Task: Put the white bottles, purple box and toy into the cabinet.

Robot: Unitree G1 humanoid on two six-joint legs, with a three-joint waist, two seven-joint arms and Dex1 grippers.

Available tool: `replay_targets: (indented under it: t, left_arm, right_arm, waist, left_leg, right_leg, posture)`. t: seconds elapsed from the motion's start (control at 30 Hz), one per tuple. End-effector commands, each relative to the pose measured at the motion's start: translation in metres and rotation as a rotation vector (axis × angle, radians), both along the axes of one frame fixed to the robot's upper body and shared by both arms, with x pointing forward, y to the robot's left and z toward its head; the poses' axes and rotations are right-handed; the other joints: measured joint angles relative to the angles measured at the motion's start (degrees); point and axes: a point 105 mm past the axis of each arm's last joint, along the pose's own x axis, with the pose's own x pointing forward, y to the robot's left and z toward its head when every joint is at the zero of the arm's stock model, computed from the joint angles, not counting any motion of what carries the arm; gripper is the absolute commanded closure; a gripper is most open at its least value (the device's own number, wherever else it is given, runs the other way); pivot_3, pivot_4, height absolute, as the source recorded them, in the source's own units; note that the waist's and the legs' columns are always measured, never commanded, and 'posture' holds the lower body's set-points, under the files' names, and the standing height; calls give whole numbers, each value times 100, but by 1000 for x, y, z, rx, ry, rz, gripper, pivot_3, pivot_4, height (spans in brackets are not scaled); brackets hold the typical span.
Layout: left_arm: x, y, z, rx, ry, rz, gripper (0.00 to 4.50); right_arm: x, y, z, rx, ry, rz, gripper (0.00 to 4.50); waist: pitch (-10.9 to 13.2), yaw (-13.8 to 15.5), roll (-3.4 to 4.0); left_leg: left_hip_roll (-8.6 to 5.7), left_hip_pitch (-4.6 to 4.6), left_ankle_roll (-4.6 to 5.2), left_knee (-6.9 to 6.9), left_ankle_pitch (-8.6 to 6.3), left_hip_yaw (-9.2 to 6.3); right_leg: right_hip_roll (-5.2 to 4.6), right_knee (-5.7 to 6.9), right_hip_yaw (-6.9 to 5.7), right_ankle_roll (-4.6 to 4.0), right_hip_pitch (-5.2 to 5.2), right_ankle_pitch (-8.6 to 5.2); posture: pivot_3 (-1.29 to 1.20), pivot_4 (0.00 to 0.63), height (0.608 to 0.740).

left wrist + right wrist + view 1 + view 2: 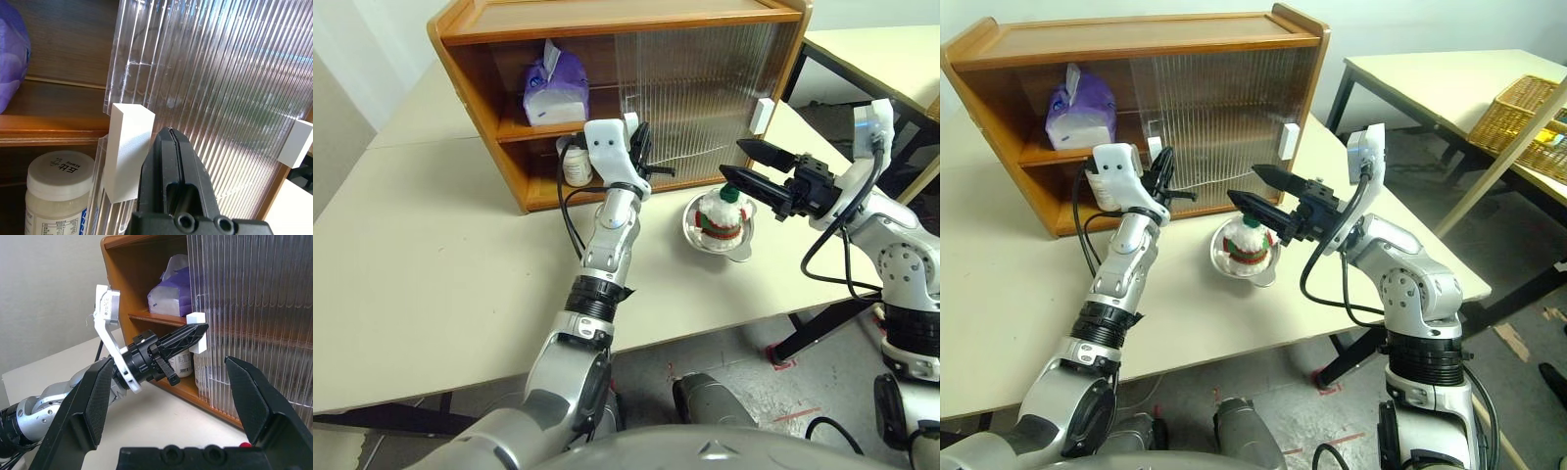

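Head cam: purple box (554, 86) sits on the cabinet (607, 29) shelf, one white bottle (576, 163) below it, and the toy (721, 213) is in a steel bowl (736, 245) on the table (431, 264). Left wrist: left gripper (172, 147) is pressed together right at the white handle (126, 147), possibly touching it. Right wrist: right gripper (166, 401) is spread wide, holding nothing.

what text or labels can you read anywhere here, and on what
White bottle's lid: embossed characters, seen upside down, not legible.
White bottle's label: small blue print, too small to read.
Purple box: no print that can be read.
Cabinet, toy: no text.
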Motion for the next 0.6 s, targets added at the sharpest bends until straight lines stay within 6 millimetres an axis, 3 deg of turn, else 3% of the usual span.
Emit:
replay_targets:
  t: [0.03, 0.33, 0.6]
  left_arm:
    - [4, 4, -8, 0, 25, 41, 4462]
    - [5, 25, -4, -17, -5, 182, 4462]
    - [0, 58, 3, -50, -33, 313, 4462]
  right_arm:
    - [0, -2, 3, 0, -16, -4, 0]
    - [-1, -1, 3, 0, -16, -2, 0]
    - [0, 1, 2, 1, -13, 9, 0]
  waist:
    - [0, 0, 0]
    - [0, -47, 0]
    - [0, -68, 0]
  left_leg:
    - [0, 0, 1, 0, -1, 0]
    - [-1, 2, 5, 0, 0, 1]
    - [-24, 3, 21, 1, 10, 6]
  right_leg:
    - [0, 0, 0, 2, 0, -1]
    - [2, 2, -6, 5, 0, -2]
    - [4, 4, -16, 11, 0, -1]
  posture:
    - [-235, 55, 740]
    - [-232, 51, 740]
    - [-219, 52, 740]
